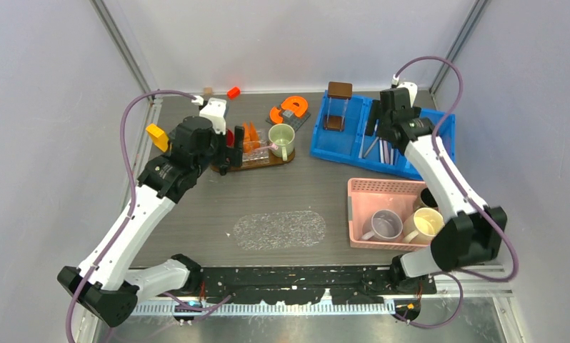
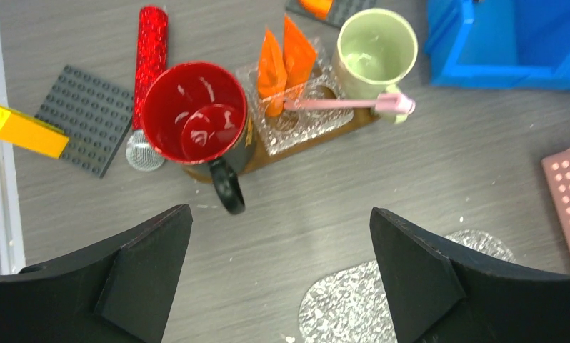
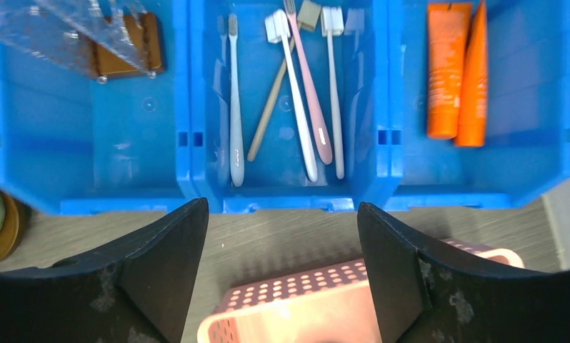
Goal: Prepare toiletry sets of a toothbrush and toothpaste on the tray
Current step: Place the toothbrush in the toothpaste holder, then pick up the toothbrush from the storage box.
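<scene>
Two orange toothpaste tubes (image 2: 271,68) stand in a clear holder (image 2: 307,128) on the brown tray (image 2: 268,158). A pink toothbrush (image 2: 339,104) lies across the holder and the rim of a green mug (image 2: 377,51). A red mug (image 2: 194,113) stands on the tray's left end. My left gripper (image 2: 278,211) is open and empty above the table, just in front of the tray (image 1: 257,163). My right gripper (image 3: 282,204) is open and empty, hovering at the near edge of the blue bin (image 3: 289,204). The bin's middle compartment holds several toothbrushes (image 3: 296,100). Its right compartment holds two toothpaste tubes (image 3: 450,68).
A pink basket (image 1: 361,187) with mugs sits under the right arm, and its corner shows in the right wrist view (image 3: 318,300). A grey studded plate (image 2: 78,118), a yellow block (image 2: 25,128) and a red glitter toy microphone lie left of the tray. An orange C-shaped block (image 1: 289,107) lies behind it.
</scene>
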Motion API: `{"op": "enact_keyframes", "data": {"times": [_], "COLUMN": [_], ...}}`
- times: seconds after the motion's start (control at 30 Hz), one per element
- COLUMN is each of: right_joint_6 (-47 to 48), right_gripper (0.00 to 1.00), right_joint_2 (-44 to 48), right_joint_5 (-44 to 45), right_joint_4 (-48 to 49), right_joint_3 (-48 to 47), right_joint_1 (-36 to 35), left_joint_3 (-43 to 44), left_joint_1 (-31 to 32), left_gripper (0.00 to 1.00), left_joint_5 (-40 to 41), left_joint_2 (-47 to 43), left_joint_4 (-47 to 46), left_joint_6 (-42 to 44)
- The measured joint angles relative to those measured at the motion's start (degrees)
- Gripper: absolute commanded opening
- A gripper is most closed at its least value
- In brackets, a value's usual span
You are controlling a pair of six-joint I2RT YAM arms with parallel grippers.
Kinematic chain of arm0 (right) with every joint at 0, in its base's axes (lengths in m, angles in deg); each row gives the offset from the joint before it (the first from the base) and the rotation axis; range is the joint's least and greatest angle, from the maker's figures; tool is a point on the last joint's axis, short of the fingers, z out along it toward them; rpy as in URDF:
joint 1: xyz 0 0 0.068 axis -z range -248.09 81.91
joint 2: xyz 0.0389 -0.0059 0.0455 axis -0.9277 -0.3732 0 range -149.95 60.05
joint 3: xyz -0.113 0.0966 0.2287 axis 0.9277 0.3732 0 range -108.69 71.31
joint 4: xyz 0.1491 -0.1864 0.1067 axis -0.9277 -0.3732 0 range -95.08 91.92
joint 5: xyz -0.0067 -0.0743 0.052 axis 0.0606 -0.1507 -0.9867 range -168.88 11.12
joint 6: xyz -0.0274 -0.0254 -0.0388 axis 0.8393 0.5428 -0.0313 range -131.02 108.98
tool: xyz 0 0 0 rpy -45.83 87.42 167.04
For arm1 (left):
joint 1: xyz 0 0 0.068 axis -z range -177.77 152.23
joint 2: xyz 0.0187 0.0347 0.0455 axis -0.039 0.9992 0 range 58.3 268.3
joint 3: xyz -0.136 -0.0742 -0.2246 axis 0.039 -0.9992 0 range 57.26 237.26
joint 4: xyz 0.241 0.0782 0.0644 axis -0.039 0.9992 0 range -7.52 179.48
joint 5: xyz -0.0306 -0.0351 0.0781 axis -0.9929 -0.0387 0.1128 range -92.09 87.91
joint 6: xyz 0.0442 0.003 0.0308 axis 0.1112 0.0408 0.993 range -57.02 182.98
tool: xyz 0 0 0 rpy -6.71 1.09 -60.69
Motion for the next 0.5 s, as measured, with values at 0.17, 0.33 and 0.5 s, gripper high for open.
{"op": "enact_keyframes", "data": {"times": [0.17, 0.33, 0.5], "right_joint_6": [-2.08, -2.84, -2.49], "right_gripper": [0.64, 0.47, 0.37], "right_joint_2": [-11.63, -21.31, -29.33], "right_joint_5": [-5.77, -8.83, -9.86], "right_joint_4": [-0.74, -1.22, -1.42], "right_joint_3": [-3.98, -8.11, -12.9], "right_joint_1": [5.79, 8.98, 10.25], "left_joint_3": [-1.42, -8.28, -11.93], "left_joint_1": [-0.42, -0.72, -1.05], "left_gripper": [1.0, 1.0, 1.0], "left_joint_5": [-0.02, 1.46, 4.09], "left_joint_2": [-1.03, -4.83, -6.49], "left_joint_4": [1.53, -1.9, -4.46], "left_joint_6": [0.72, 1.73, 2.62]}}
